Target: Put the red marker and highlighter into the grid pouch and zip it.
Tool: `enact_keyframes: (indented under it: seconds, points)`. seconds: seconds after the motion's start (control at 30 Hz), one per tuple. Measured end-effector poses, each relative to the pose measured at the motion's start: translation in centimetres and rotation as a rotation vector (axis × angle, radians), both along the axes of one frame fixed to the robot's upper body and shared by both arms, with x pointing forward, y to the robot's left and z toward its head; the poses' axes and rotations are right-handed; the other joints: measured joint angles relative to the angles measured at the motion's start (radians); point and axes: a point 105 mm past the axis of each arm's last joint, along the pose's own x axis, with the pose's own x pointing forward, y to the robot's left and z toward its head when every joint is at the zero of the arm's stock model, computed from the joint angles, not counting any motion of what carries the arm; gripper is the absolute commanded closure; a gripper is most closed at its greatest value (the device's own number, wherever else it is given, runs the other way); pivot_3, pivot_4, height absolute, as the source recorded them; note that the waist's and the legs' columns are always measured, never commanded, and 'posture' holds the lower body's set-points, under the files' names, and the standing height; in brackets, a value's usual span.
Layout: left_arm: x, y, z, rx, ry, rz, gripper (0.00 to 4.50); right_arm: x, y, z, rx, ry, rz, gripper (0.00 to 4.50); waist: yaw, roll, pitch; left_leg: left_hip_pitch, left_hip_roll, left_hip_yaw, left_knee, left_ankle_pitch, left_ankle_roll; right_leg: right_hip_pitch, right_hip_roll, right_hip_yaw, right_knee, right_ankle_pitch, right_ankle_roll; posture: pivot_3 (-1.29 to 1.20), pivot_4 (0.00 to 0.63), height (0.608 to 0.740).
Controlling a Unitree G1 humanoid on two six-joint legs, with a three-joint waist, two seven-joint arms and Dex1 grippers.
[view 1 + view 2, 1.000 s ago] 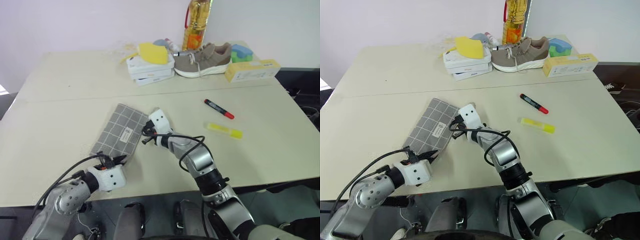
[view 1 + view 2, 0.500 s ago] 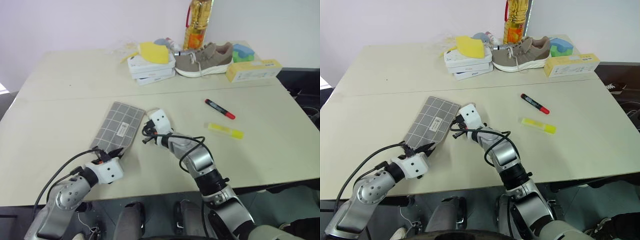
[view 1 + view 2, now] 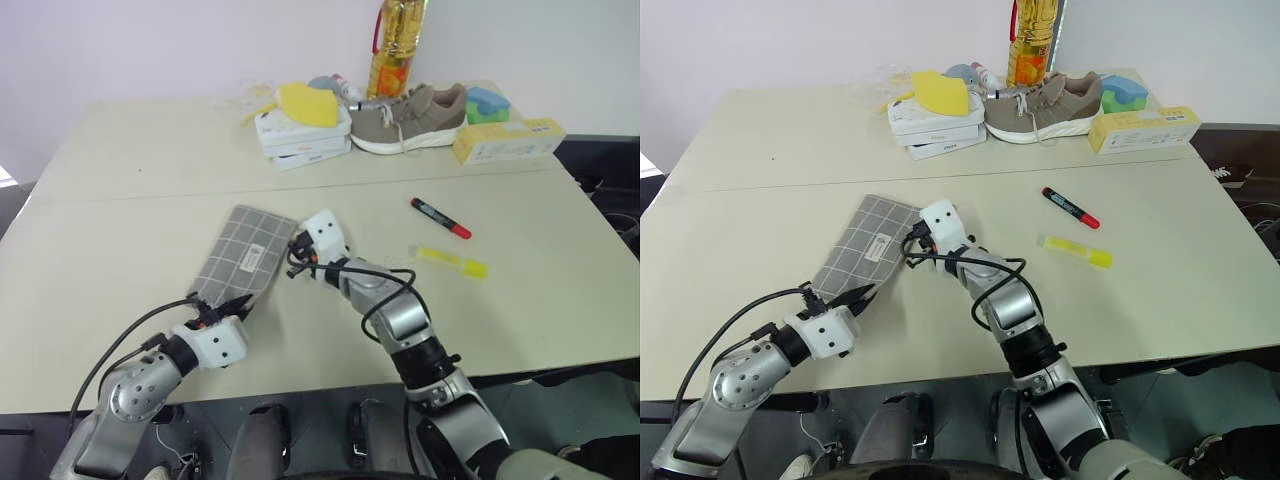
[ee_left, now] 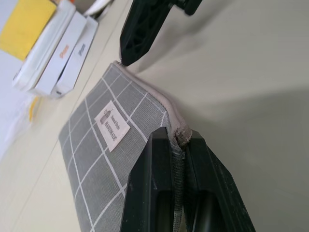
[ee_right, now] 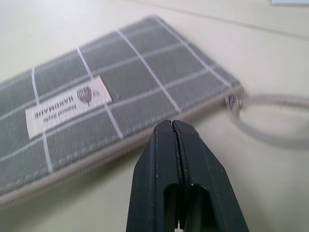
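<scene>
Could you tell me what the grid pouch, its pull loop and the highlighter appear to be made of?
The grid pouch looks like matte woven grey fabric: its surface shows a fine weave, white printed lines and a sewn-on cloth label. Its pull loop seems to be a pale, slightly translucent cord, possibly plastic or rubber. The highlighter looks like glossy translucent yellow plastic, though too small here to be sure.
</scene>
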Motion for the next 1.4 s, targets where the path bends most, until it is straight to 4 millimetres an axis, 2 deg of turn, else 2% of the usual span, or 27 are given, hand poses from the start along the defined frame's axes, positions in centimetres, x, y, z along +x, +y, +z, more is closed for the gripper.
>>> enact_keyframes:
  seconds: [0.13, 0.23, 0.33, 0.43, 0.6, 0.87, 1.07, 1.23, 1.4]
  points:
    - [-0.3, -0.6, 0.7, -0.104, 0.020, -0.042, 4.45, 0.0, -2.2, 1.6, -0.111, -0.142, 0.036, 4.50, 0.002, 0.000, 0.000, -0.002, -0.001, 0.000, 0.001, 0.000, 0.000, 0.000, -0.001, 0.000, -0.001, 0.000, 0.000, 0.00, 0.150, 0.740]
    - [-0.1, -0.8, 1.3, -0.154, 0.016, -0.059, 4.45, -0.2, -3.9, 1.8, -0.176, -0.186, 0.028, 4.50, 0.001, -0.001, 0.000, -0.002, -0.001, 0.000, 0.001, 0.000, 0.000, -0.001, 0.000, 0.000, -0.001, 0.000, 0.000, 0.00, 0.150, 0.740]
    - [0.3, -1.0, 2.3, -0.232, -0.004, -0.059, 4.50, 0.0, -6.0, 1.4, -0.266, -0.213, 0.003, 3.67, 0.001, -0.001, 0.000, -0.002, -0.002, 0.000, 0.001, 0.000, 0.000, -0.001, 0.000, 0.000, -0.001, 0.000, 0.000, 0.00, 0.150, 0.740]
    - [0.8, -1.3, 3.5, -0.314, -0.028, -0.065, 4.50, 0.4, -8.1, 1.3, -0.297, -0.200, -0.053, 2.16, 0.003, -0.002, 0.001, -0.002, -0.002, 0.000, 0.002, 0.000, 0.000, 0.000, 0.000, -0.001, -0.001, 0.000, 0.000, 0.00, 0.150, 0.740]
    - [1.7, -1.9, 5.3, -0.372, -0.068, -0.093, 4.50, 0.5, -8.6, 1.9, -0.288, -0.207, -0.085, 2.16, -0.001, -0.002, 0.001, -0.002, -0.002, 0.000, 0.002, 0.000, 0.000, 0.000, 0.002, -0.001, 0.000, 0.000, 0.000, 0.00, 0.150, 0.740]
    - [1.5, -2.2, 5.0, -0.364, -0.046, -0.119, 4.50, 1.3, -9.3, 3.2, -0.272, -0.230, -0.166, 2.16, 0.001, -0.002, 0.001, -0.002, -0.003, 0.000, 0.002, 0.000, 0.000, 0.000, 0.002, -0.001, 0.000, 0.000, 0.000, 0.00, 0.150, 0.740]
    - [1.4, -2.4, 4.9, -0.378, -0.043, -0.118, 4.50, 1.2, -9.8, 3.6, -0.289, -0.235, -0.180, 2.16, 0.002, -0.002, 0.001, -0.002, -0.003, 0.000, 0.002, 0.000, 0.000, 0.000, 0.002, -0.001, 0.000, 0.000, 0.000, 0.00, 0.150, 0.740]
    - [1.4, -2.5, 4.8, -0.378, -0.042, -0.119, 4.50, 1.2, -10.9, 4.4, -0.374, -0.300, -0.194, 2.16, 0.002, -0.002, 0.001, -0.002, -0.003, 0.001, 0.002, 0.000, 0.000, 0.000, 0.002, -0.001, 0.000, 0.000, 0.000, 0.00, 0.150, 0.740]
    - [1.4, -2.5, 4.9, -0.379, -0.043, -0.122, 4.50, 0.9, -10.8, 4.7, -0.391, -0.325, -0.181, 2.16, 0.001, -0.002, 0.001, -0.002, -0.003, 0.001, 0.002, 0.000, 0.000, 0.000, 0.002, -0.001, 0.000, 0.000, 0.000, 0.00, 0.150, 0.740]
